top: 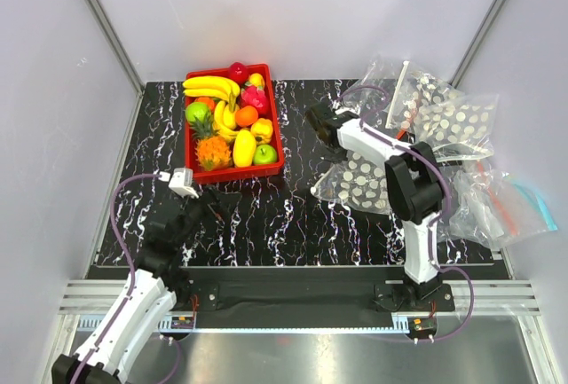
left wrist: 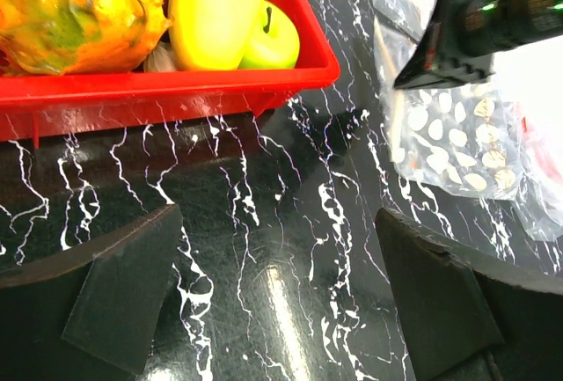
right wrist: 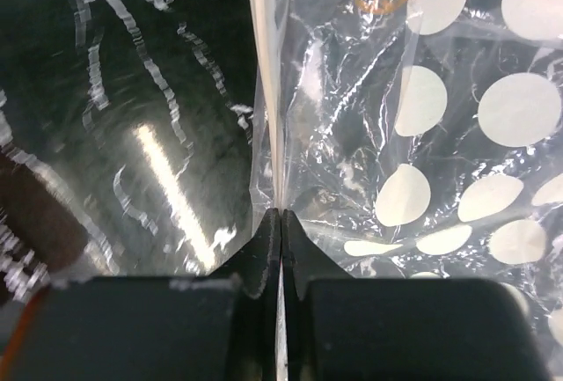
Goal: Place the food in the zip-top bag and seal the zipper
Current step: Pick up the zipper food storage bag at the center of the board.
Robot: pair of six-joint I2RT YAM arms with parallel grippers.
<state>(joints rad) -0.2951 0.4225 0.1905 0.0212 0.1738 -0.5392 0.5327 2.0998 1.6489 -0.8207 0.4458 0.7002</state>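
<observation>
Zipper (right wrist: 273, 91) end inside right tool (right wrist: 281, 223)

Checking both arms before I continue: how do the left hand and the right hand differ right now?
The left hand stands wide open and holds nothing; the right hand is shut, pinching the zip-top bag at its edge. The left hand hangs over bare table near the red tray; the right hand is over at the bag. Shared: neither holds any food.

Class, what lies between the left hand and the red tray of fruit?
Only bare marbled table, seen in the left wrist view, between the left hand and the red tray.
</observation>
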